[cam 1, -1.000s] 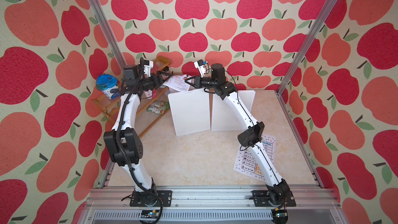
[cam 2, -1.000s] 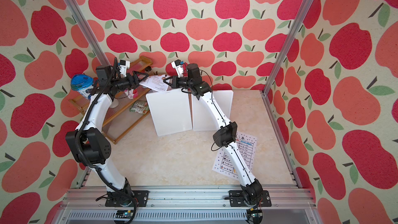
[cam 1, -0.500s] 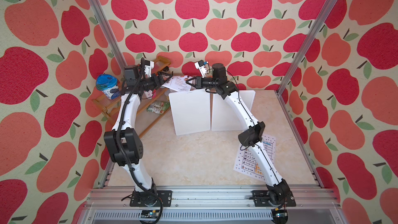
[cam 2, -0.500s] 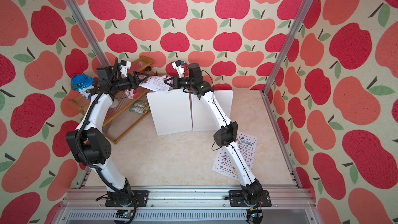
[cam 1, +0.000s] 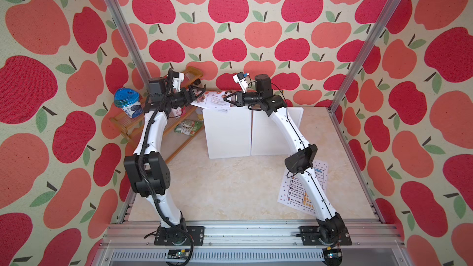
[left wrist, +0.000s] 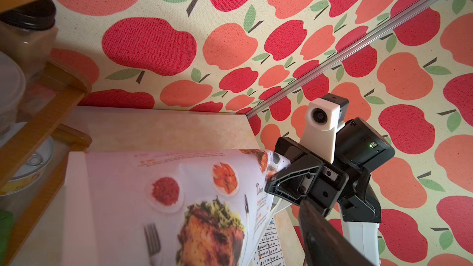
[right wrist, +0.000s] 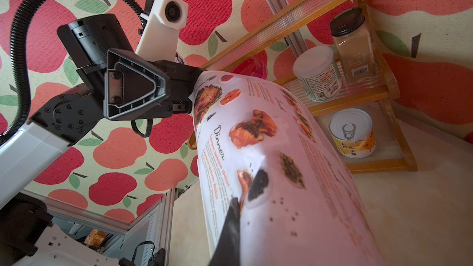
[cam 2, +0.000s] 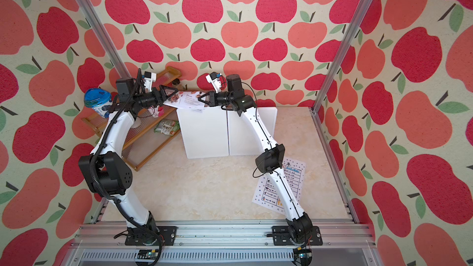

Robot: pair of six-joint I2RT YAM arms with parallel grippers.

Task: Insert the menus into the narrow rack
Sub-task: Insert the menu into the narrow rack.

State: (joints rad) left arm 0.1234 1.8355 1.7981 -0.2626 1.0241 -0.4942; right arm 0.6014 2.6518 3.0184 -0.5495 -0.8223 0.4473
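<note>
Nearest the arm bases, well behind the right pincer and partly under that arm's forearm, the white paper menu with a dotted border and a black-lined table lies flat on the beige marbled desk.

Farther out, directly below both pincers, the white, flat-fronted rack stands upright on the desk. Above its top edge, the white paper menu with food photos and the word "Dinner" hangs in the air, bowed along its length. The right pincer is clamped on one edge of this sheet, with a dark finger pressed against the printed face.

The left pincer faces it from across the sheet. Its jaws stand wide at the opposite corner, and whether they touch the paper I cannot tell.

Beside the left pincer, on the side away from the right one, a stepped wooden shelf with ribbed clear plates stands against the wall. It carries a blue-lidded white cup, and a green printed packet lies lower down.

In the right wrist view, past the held sheet, the shelf also holds a clear spice jar with a black lid, a white-lidded jar and a pull-ring tin.

Beyond both pincers rises the apple-patterned wall.
</note>
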